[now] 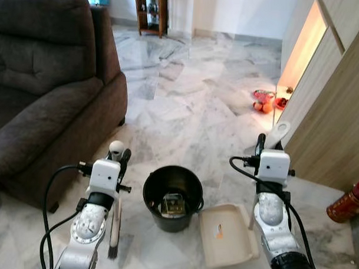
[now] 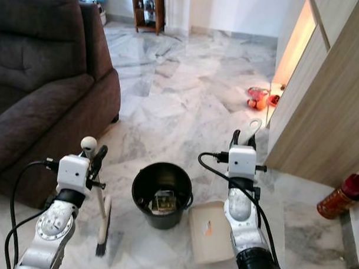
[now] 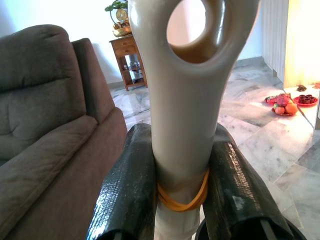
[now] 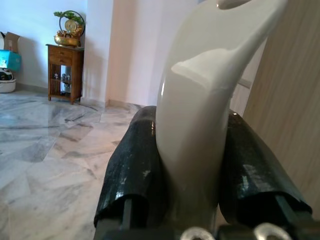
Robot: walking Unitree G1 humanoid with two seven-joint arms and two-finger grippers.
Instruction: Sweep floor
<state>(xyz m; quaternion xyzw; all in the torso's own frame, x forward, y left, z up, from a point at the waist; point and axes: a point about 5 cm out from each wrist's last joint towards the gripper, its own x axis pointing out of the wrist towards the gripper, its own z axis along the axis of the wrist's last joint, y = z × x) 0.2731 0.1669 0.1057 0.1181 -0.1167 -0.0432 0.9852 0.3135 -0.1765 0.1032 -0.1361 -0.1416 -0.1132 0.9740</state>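
Bright daylight — warm glow from the right doorway (image 1: 300, 50), sharp, marble floor (image 1: 198, 100) sheen.

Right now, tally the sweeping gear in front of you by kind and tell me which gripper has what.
Brush: 1, handle clamped in the left gripper
Dustpan: 1, on the floor, handle clamped in the right gripper
Black bucket: 1, between them on the floor
Total: 3

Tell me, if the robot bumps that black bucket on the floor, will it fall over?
Probably not easily. The black bucket looks squat with a wide mouth, so it should slide on the shiny marble floor rather than tip. It seems thin plastic holding little, so likely light; a hard knock near the rim could still topple it.
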